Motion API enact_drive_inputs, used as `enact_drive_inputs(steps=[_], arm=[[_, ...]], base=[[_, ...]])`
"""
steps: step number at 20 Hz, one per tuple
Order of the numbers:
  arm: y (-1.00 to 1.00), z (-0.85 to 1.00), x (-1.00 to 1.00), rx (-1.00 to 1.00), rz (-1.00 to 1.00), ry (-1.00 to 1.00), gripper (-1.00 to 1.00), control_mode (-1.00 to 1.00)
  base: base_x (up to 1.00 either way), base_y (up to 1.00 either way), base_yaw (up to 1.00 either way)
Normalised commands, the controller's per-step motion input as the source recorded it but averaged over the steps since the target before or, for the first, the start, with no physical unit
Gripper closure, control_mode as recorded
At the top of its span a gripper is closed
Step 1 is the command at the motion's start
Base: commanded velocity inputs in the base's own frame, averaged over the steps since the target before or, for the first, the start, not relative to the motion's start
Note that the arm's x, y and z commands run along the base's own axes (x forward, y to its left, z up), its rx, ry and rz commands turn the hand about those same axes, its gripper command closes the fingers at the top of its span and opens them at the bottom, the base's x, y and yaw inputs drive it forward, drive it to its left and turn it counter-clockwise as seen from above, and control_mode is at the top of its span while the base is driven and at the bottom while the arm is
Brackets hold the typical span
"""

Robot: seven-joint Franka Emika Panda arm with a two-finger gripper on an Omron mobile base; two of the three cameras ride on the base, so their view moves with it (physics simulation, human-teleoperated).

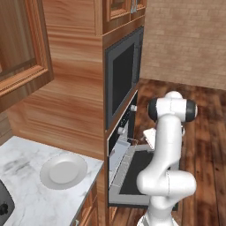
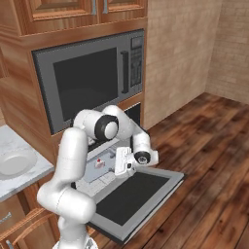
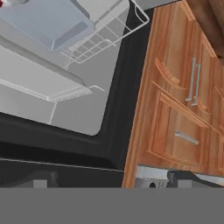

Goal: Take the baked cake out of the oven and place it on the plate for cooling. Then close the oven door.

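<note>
The black oven (image 2: 137, 113) sits under the microwave with its oven door (image 2: 133, 193) folded down flat. Inside, the baked cake (image 2: 99, 163), a small white slice with a red berry, rests on a grey tray (image 3: 48, 22) over a wire rack (image 3: 105, 40). My gripper (image 2: 120, 168) hovers above the door's inner edge, just right of the cake, open with nothing between its fingers. In the hand view the gripper (image 3: 109, 181) has its fingertips (image 3: 43, 179) spread wide and faces the oven cavity. The round white plate (image 1: 64, 171) lies on the marble counter to the left.
A grey-framed microwave (image 2: 92, 78) is built in above the oven. Wooden cabinets with bar handles (image 3: 192, 81) flank the oven. The open door (image 1: 139, 172) juts out over the wooden floor, with my arm's base in front of it. A dark stove corner (image 1: 4, 203) sits beside the plate.
</note>
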Motion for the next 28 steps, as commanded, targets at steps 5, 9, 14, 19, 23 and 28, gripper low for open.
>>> enact_drive_inputs(steps=[5,9,14,19,23,28], arm=[[0.33,-0.21,0.39,0.0,-0.05,0.14,-1.0,-1.0],[0.38,-0.29,0.24,-0.01,-0.08,0.1,-1.0,-1.0],[0.32,-0.36,0.17,-0.08,-0.1,0.09,-1.0,-1.0],[0.27,-0.11,0.05,-0.12,-0.1,0.02,-1.0,-1.0],[0.26,0.0,0.0,-0.15,-0.08,0.0,-1.0,-1.0],[0.28,-0.03,0.05,-0.17,-0.05,0.0,-1.0,-1.0]], base=[[0.0,0.0,0.0],[0.0,0.0,0.0],[0.0,0.0,0.0],[0.0,0.0,0.0],[0.0,0.0,0.0],[0.0,0.0,0.0]])
